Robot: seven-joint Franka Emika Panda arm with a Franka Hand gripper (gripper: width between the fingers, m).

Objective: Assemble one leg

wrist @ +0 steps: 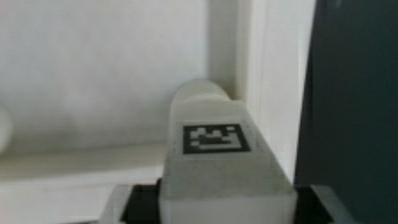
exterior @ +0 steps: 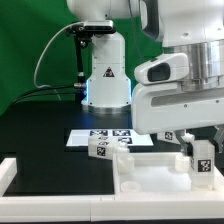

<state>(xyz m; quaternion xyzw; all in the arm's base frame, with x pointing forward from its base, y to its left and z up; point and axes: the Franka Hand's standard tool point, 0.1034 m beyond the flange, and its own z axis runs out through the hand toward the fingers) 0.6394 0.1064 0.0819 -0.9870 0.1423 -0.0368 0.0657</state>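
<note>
White plastic is filling the lower part of the exterior view: the rimmed tray piece (exterior: 150,178) is lying at lower right, with the marker board (exterior: 100,135) sitting behind it on the black table (exterior: 40,140). At lower right, the gripper (exterior: 202,150) is clamping the leg (exterior: 201,160) upright over the tray's corner. In the wrist view the leg (wrist: 217,150) is sitting between the fingers (wrist: 143,200), tag facing out.
</note>
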